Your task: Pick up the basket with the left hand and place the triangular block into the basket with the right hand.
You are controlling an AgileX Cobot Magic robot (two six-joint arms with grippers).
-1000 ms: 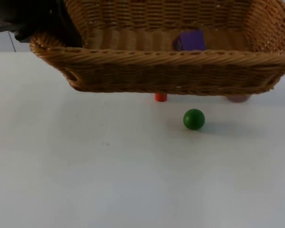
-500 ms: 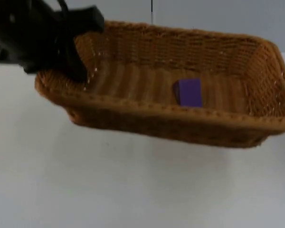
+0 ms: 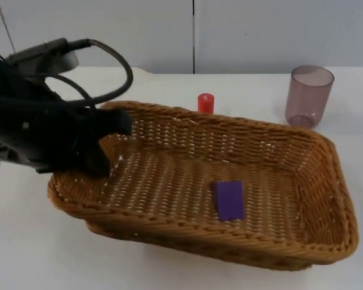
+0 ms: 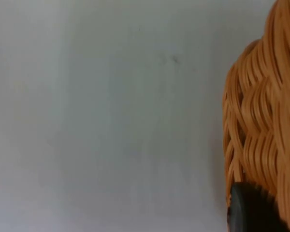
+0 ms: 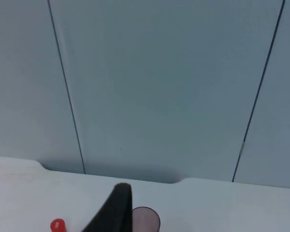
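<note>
L gripper (image 3: 100, 158) has its jaws clamped on the wicker basket (image 3: 327, 199) at its left rim; woven rim also seen close up in L wrist view (image 4: 261, 121). Purple block (image 3: 228, 199) lies flat on basket floor, near middle. Behind basket on white table (image 3: 24, 254): red cylinder (image 3: 205, 103) & translucent cup (image 3: 308, 95), well apart. R gripper fingertip (image 5: 117, 210) points toward grey wall (image 5: 159, 87); can't tell its jaws' state.

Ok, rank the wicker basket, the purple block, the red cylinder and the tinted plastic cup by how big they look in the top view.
1. Woven wicker basket, by far the largest.
2. Translucent mauve plastic cup.
3. Flat purple block lying in the basket.
4. Small red cylinder, partly hidden behind the basket's rim.
The cup and cylinder stand farther back, so they look smaller than they are.
</note>
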